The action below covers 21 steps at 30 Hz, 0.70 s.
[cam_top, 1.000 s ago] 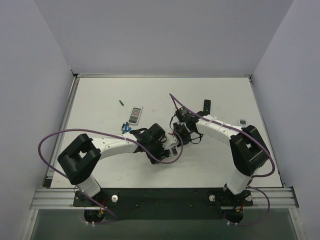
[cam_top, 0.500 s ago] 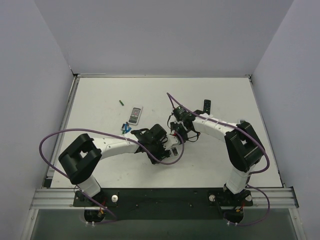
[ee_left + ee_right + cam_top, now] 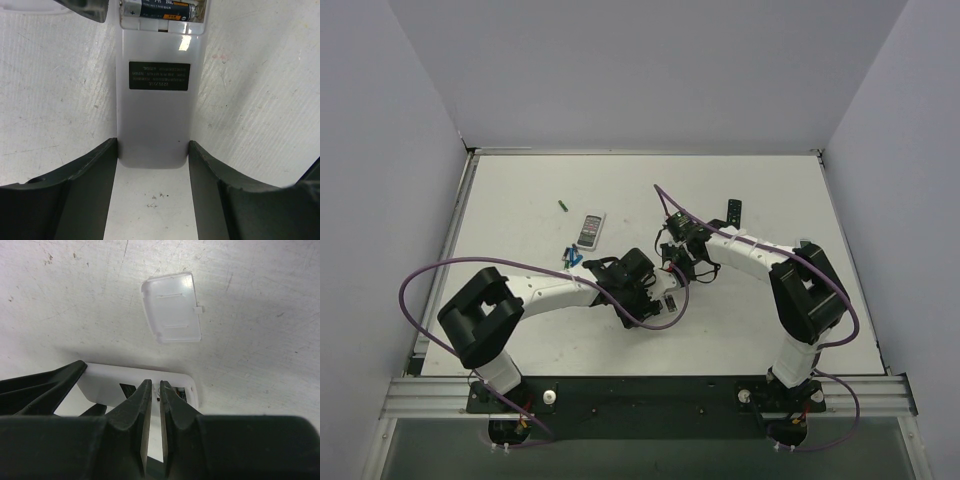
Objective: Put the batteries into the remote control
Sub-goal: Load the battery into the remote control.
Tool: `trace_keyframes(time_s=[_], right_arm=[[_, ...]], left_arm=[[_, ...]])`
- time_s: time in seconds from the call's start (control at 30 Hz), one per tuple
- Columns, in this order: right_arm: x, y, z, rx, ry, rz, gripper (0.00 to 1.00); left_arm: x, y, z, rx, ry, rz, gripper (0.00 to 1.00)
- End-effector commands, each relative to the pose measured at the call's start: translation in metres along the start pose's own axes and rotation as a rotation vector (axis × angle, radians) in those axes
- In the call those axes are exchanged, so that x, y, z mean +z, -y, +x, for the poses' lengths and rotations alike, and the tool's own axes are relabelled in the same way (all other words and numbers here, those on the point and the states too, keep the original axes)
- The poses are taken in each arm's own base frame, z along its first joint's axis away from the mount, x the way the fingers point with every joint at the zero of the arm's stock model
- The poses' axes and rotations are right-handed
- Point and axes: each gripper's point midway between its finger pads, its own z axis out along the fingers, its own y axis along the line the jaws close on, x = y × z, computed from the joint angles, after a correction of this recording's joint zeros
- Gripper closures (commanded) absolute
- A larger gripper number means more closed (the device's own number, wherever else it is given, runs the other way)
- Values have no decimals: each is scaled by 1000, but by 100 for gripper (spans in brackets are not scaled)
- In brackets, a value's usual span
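Observation:
The remote control (image 3: 155,120) lies back up, white with a small dark label. My left gripper (image 3: 153,148) is shut on its near end, one finger on each side. A dark battery (image 3: 160,9) sits in the open compartment at its far end. My right gripper (image 3: 155,386) hangs over that compartment with its fingers almost together and nothing showing between them. In the top view the remote (image 3: 670,300) lies between the left gripper (image 3: 655,300) and the right gripper (image 3: 673,272). Loose blue batteries (image 3: 570,257) and a green one (image 3: 563,206) lie to the left.
The white battery cover (image 3: 172,307) lies on the table just past the remote. A white remote with a grey face (image 3: 590,229) and a slim black remote (image 3: 733,211) lie farther back. A small white object (image 3: 806,243) sits at the right.
My right arm has shifted a little to the left, bringing its gripper over the remote's compartment end. The left arm and the remote have stayed put.

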Motion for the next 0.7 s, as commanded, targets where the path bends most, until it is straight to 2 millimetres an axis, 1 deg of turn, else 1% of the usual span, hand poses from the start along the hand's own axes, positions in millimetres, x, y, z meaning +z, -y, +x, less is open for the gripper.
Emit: trace_keyframes(time_s=[0.0,0.13,0.33,0.47,0.67], right_arm=[[2,3,9,12,-49,16,91],[3,7,13,10,-63,29,92],[7,14,22,0,-90,46,95],[8,18,28,-17,-104,57,96],[13,30,45,-67,-132,105,97]], left_arm=[[2,4,-10,15,8,15,44],[2,3,-10,11,6,11,45],[3,2,-11,5,7,5,50],[4,0,-10,-1,-1,-10,51],[4,-3,-9,-15,-6,-25,57]])
